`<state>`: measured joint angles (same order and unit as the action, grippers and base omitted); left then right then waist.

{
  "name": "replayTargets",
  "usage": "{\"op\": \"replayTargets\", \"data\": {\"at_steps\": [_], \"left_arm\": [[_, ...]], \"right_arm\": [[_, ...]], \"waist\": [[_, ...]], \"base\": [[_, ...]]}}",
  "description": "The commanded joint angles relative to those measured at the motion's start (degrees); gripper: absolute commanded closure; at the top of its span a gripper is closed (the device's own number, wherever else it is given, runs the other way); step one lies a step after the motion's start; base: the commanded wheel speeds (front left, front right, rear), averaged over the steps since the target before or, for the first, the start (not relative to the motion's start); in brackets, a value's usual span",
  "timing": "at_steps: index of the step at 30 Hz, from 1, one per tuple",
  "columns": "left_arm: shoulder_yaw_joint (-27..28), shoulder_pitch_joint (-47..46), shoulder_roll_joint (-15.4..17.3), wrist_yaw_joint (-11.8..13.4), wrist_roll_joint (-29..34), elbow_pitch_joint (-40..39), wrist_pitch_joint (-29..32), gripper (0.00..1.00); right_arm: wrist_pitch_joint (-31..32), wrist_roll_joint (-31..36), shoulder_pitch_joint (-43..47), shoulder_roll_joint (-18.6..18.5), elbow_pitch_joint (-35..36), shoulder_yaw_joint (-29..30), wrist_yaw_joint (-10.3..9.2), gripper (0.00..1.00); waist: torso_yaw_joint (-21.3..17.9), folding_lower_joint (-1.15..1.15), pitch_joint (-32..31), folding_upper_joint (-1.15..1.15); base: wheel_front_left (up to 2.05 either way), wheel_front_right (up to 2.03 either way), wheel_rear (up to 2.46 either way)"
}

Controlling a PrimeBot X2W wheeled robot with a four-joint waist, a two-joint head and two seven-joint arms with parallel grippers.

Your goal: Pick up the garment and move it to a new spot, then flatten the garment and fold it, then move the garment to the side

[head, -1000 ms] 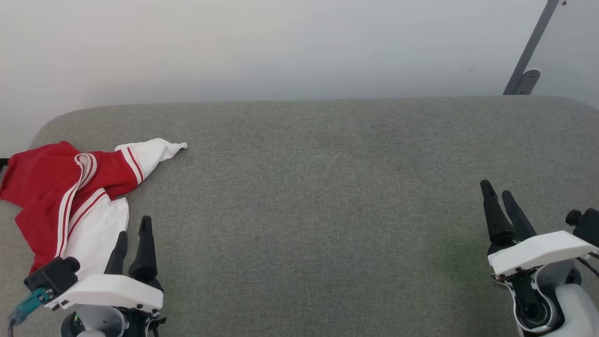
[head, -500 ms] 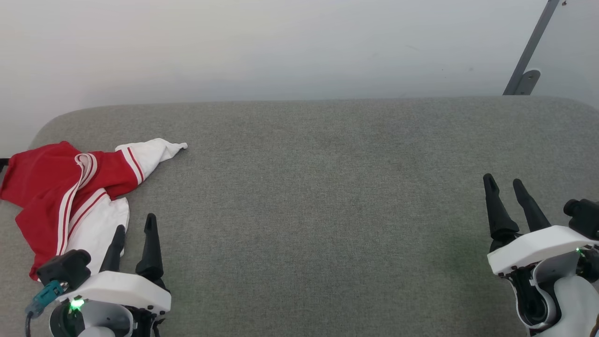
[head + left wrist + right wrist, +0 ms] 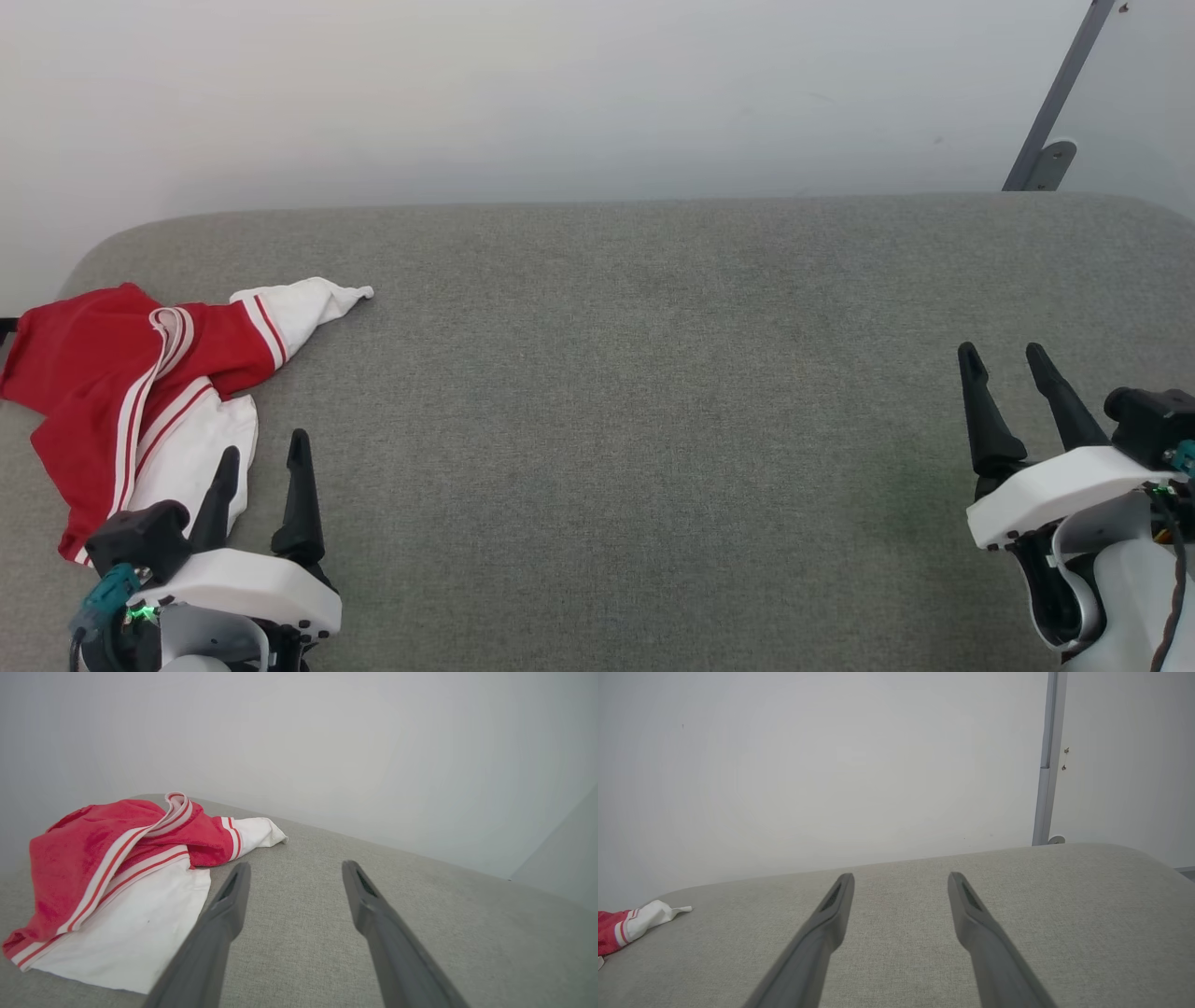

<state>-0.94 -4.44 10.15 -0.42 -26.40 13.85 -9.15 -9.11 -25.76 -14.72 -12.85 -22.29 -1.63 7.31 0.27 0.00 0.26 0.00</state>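
Your spread, empty left gripper (image 3: 262,445) sits just beside the crumpled garment (image 3: 121,383); your right gripper (image 3: 1006,347), also spread, sits well apart.

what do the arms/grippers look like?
Same build: left gripper and right gripper each have two long tapered black fingers on a white shell, black camera block beside it; teal connector and green light on the left; dark cable on the right.
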Motion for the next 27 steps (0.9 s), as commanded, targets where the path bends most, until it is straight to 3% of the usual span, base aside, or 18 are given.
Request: {"op": "replayTargets", "data": {"at_steps": [1, 27], "left_arm": [[0.03, -0.23, 0.51, 0.24, 1.75, -0.53, -0.58, 0.0], [1.09, 0.48, -0.7, -1.87, 14.16, 2.56, -3.82, 0.0]], "right_arm": [[-0.62, 1.03, -1.37, -0.36, 0.29, -0.02, 0.25, 0.0], [-3.83, 9.98, 0.36, -0.76, -2.1, 0.88, 0.28, 0.0]], "waist": [[0.0, 0.0, -0.02, 0.0], [0.69, 0.0, -0.13, 0.0]], "base": [[0.0, 0.0, 0.0], [0.0, 0.0, 0.0]]}}
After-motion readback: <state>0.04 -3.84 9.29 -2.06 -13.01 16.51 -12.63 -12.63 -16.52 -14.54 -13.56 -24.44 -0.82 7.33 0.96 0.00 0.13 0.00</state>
